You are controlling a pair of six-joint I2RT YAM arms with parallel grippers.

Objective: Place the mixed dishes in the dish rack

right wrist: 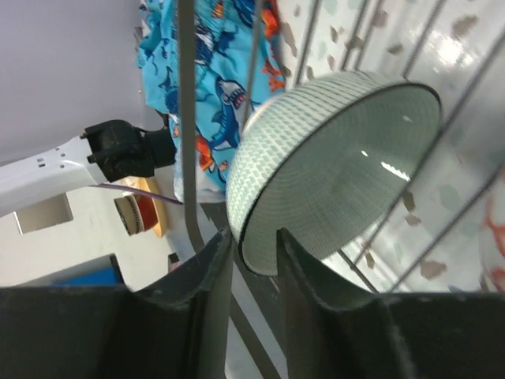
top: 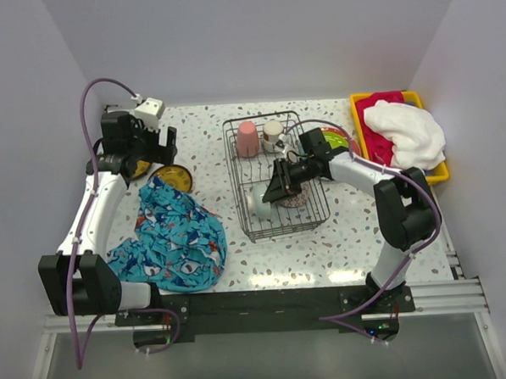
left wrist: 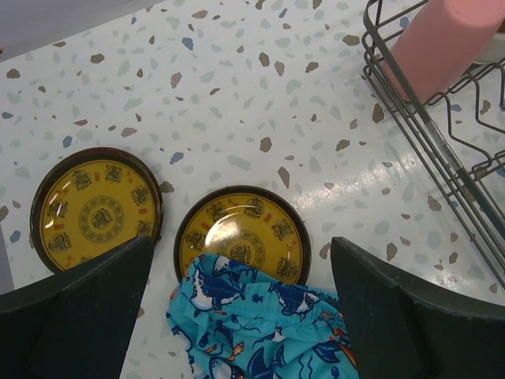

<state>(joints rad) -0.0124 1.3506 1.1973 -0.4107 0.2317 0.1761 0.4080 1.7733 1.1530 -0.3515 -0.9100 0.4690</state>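
Observation:
The dish rack [top: 237, 183] stands mid-table with a pink cup [top: 247, 139] and a cream cup [top: 272, 135] at its far end. A mint bowl [top: 257, 204] stands tilted on edge in the near part. My right gripper [top: 274, 193] is inside the rack; in the right wrist view its fingers [right wrist: 254, 241] straddle the mint bowl's [right wrist: 339, 166] rim, slightly parted. My left gripper [left wrist: 241, 260] hangs wide open and empty over two yellow plates [left wrist: 95, 209] [left wrist: 245, 229] left of the rack. The cloth [left wrist: 260, 332] covers the nearer plate's edge.
A blue patterned cloth [top: 175, 236] lies front left. A lime-green plate [top: 336, 140] sits just right of the rack, a patterned dish [top: 299, 200] inside the rack. The yellow tray [top: 431, 177] at the back right holds a white towel [top: 407, 130] and a red cloth.

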